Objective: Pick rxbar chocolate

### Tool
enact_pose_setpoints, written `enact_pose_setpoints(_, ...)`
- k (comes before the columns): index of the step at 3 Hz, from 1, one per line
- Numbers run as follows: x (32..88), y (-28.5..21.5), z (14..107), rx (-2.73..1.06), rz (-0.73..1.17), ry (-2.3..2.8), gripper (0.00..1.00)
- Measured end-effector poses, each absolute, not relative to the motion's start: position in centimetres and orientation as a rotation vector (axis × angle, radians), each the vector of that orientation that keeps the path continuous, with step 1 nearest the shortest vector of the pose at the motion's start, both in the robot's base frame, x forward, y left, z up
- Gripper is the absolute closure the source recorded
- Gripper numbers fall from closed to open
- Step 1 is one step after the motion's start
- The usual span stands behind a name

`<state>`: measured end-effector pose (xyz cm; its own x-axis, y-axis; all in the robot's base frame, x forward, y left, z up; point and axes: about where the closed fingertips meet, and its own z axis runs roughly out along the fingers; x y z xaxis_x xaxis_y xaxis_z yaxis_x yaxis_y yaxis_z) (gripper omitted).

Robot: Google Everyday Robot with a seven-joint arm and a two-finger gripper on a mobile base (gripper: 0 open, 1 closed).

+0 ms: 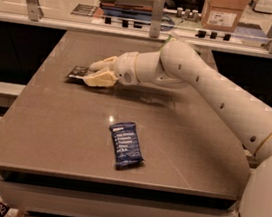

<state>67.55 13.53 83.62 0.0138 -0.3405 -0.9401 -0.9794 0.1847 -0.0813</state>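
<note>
Cream claw (89,72) at black rxbar chocolate (76,73); blue bar (126,145).

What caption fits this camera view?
Gripper at the rxbar chocolate, left on the table; blue bar lies nearer the camera.

On the table (46,133), the tool (89,72) touches the rxbar chocolate (76,73), behind another bar (125,145).

Blue bar (126,145) near table (46,133) front edge; cardboard box (224,11) behind.
</note>
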Motion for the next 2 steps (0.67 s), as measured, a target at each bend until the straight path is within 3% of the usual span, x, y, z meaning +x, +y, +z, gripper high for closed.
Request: enact_pose_setpoints(2, 67.4, 11.8, 86.9, -1.315, 0.817, 1.430, 1.00)
